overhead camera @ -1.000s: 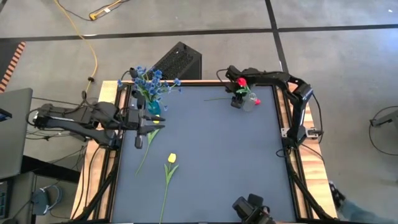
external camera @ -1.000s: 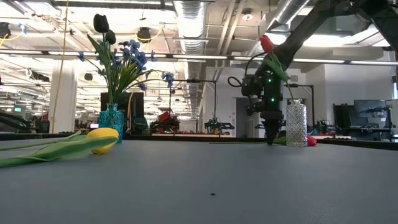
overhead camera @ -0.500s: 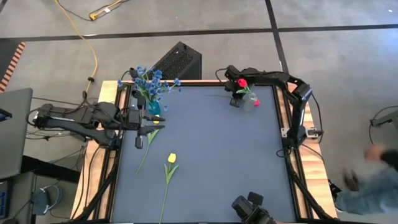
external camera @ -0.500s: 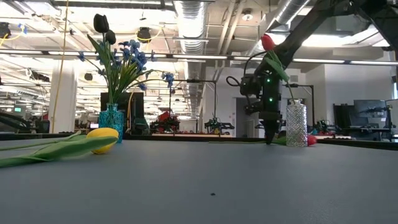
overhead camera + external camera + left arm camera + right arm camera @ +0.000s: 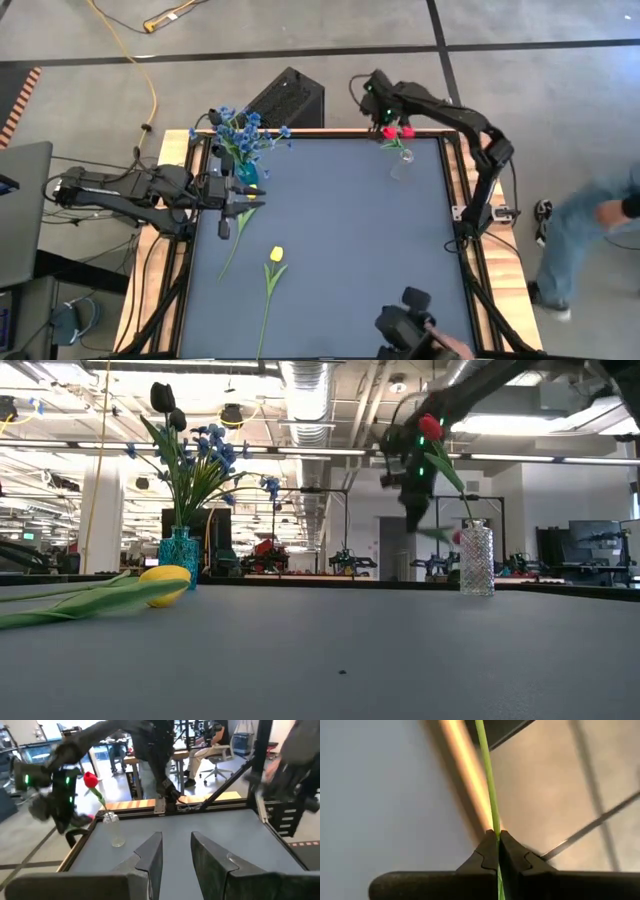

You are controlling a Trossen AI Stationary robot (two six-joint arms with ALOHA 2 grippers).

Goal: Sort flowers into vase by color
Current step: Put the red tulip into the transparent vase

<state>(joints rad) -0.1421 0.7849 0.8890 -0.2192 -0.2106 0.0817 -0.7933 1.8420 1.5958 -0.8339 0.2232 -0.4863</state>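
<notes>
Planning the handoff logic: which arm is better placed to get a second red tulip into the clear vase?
Right. The right gripper has its jaws shut on a green stem, raised near the clear vase holding one red tulip. The left gripper, open, waits beside the blue vase.

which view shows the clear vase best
The low view: the clear vase stands in full side profile with a red tulip leaning out of it. The left wrist view shows it small and far off; the high view shows only a faint top-down outline; the right wrist view misses it.
</notes>
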